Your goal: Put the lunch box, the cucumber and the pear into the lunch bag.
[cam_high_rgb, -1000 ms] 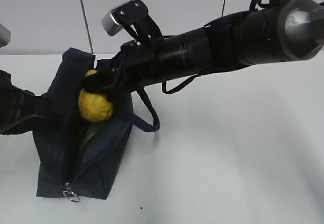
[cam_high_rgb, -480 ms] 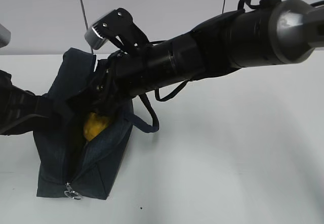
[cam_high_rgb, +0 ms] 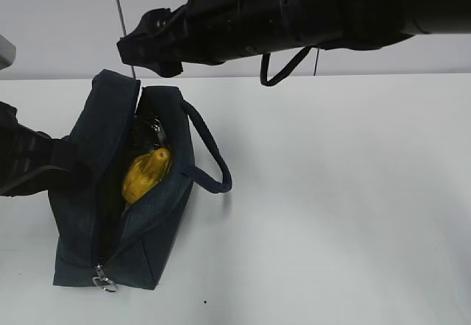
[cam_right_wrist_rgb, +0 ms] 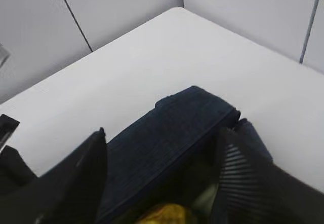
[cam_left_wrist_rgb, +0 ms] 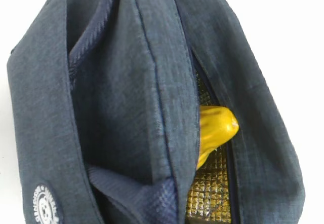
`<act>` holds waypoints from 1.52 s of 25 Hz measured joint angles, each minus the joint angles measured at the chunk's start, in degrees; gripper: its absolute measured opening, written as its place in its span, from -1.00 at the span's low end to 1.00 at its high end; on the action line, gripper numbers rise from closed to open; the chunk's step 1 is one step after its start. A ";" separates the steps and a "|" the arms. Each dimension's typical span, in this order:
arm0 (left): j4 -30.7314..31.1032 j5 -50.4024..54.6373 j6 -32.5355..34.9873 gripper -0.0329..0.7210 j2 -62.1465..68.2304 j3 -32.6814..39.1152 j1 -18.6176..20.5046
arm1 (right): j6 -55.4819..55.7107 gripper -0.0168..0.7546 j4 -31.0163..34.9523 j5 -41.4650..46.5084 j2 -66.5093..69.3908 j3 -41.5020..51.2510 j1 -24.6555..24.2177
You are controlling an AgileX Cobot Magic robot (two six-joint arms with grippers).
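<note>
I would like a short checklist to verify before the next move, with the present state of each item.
1. The pear lies inside the lunch bag: ok.
2. The right gripper is open, empty and above the bag: ok.
3. The bag mouth is open: ok.
4. The zipper pull is at the near end of the bag: ok.
5. The lunch box and cucumber are in the bag: cannot tell, they are not visible in any view.
6. Left gripper state: at the side of the bag; open or closed, cannot tell, its fingers are not clearly in view.
</note>
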 joint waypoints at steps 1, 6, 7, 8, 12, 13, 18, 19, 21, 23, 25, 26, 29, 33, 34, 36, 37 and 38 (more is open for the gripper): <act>0.00 0.00 0.00 -0.96 0.00 0.00 0.00 | 4.16 0.38 -2.75 0.37 -0.35 0.00 0.00; 0.00 0.06 0.00 -0.96 0.00 0.00 0.00 | 28.82 0.29 -20.64 5.09 -0.34 0.00 0.00; 0.00 0.06 0.00 -0.96 0.00 0.00 0.00 | 33.79 0.28 -24.42 6.24 -0.34 0.00 0.00; 0.00 0.06 0.00 -0.96 0.00 0.00 0.00 | 37.59 0.28 -27.34 7.33 -0.34 0.00 0.00; 0.00 0.06 0.00 -0.96 0.00 0.00 0.00 | 49.60 0.28 -35.70 11.84 -0.34 0.00 0.00; 0.00 0.06 0.00 -0.96 0.00 0.00 0.00 | 51.19 0.28 -36.44 12.40 -0.34 0.00 0.00; 0.00 0.06 0.00 -0.96 0.00 0.00 0.00 | 53.65 0.28 -37.62 12.93 0.89 -0.13 0.00; 0.00 0.06 0.00 -0.96 0.00 0.00 0.00 | 53.65 0.28 -37.62 12.93 1.67 -0.17 0.00; 0.00 0.11 0.00 -0.96 0.00 0.00 0.00 | 53.88 0.28 -37.62 12.93 3.77 -0.27 0.00; 0.00 0.11 0.00 -0.96 0.00 0.00 0.00 | 53.88 0.27 -37.62 12.58 5.28 -0.27 0.00; 0.00 0.18 0.00 -0.96 0.00 0.00 0.00 | 54.01 0.22 -37.62 11.79 6.05 -0.27 0.00; 0.00 0.24 0.00 -0.96 0.00 0.00 0.00 | 54.01 0.17 -37.62 11.31 6.19 -0.27 -0.10; -0.05 0.24 0.00 -0.96 0.00 0.00 0.00 | 54.01 -0.05 -37.62 10.65 6.29 -0.41 -0.10; -0.05 0.19 0.00 -0.96 0.00 0.00 0.00 | 54.01 -0.54 -37.62 10.72 6.29 -0.41 -0.19; -0.05 0.19 0.00 -0.96 0.00 0.00 0.00 | 53.74 -0.66 -37.62 10.97 6.29 -0.41 -0.19; -0.12 0.06 0.00 -0.96 0.00 0.00 0.00 | 52.91 -0.88 -37.73 11.17 6.29 -0.41 -0.19; -0.18 0.01 0.00 -0.96 0.00 0.00 0.00 | 52.60 -0.91 -37.87 11.28 6.29 -0.41 -0.19; -0.24 -0.06 0.00 -0.96 0.00 0.00 0.00 | 52.46 -0.93 -38.51 11.28 6.29 -0.41 -0.19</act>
